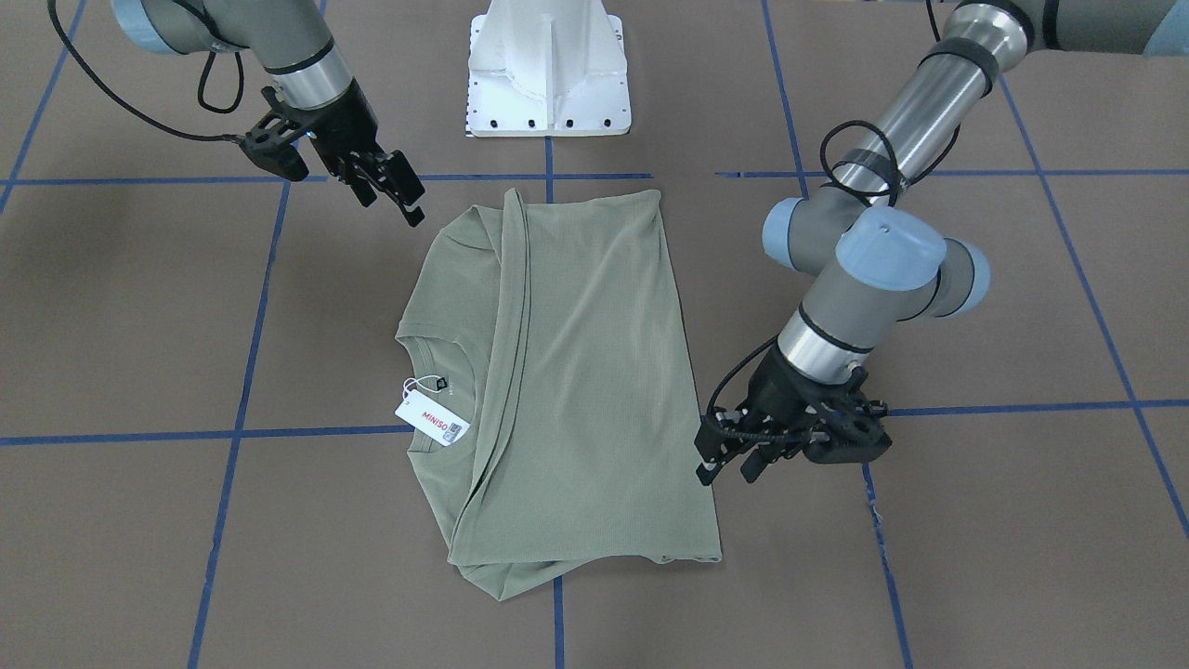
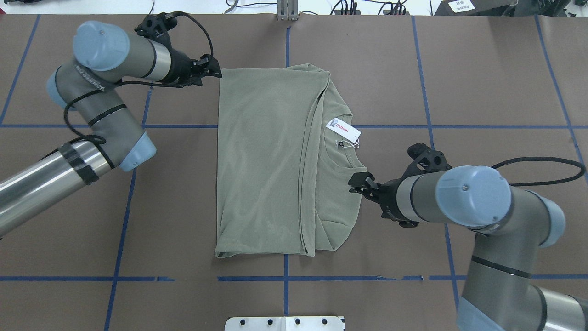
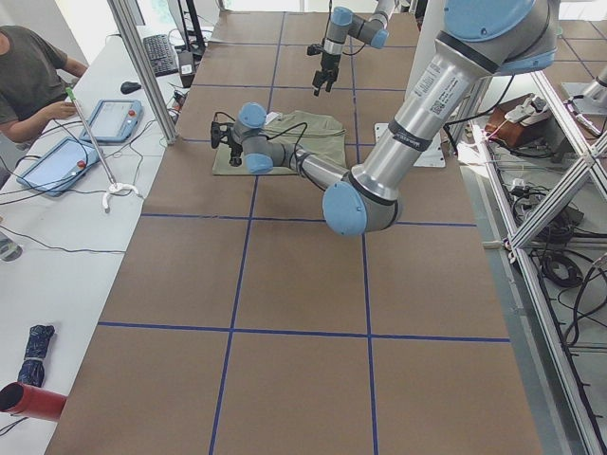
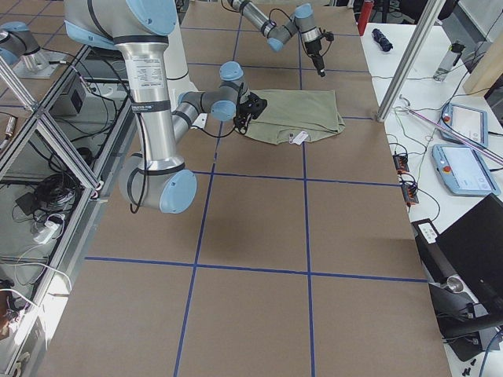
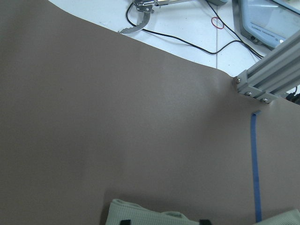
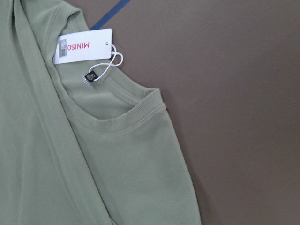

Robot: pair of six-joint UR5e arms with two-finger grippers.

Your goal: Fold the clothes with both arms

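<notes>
The sage-green shirt (image 1: pixel 594 372) lies flat on the brown table, folded lengthwise into a tall rectangle, also in the overhead view (image 2: pixel 262 161). Its white MINISO tag (image 1: pixel 432 418) lies at the collar (image 6: pixel 83 46). My left gripper (image 2: pixel 212 70) is open at the shirt's far corner on my left (image 1: pixel 726 472); the left wrist view shows that corner (image 5: pixel 140 213) between the two fingertips. My right gripper (image 2: pixel 360 184) is open and empty, raised over the table beside the shoulder near the collar (image 1: pixel 390 190). The right wrist view looks down on collar and shoulder (image 6: pixel 117 164).
The white pedestal base (image 1: pixel 548 84) stands at the table's near edge. Blue tape lines (image 2: pixel 285 278) grid the brown table. An aluminium post (image 5: pixel 267 79) stands at the far edge. An operator (image 3: pixel 28 76) sits at a side table with tablets (image 3: pixel 57 161).
</notes>
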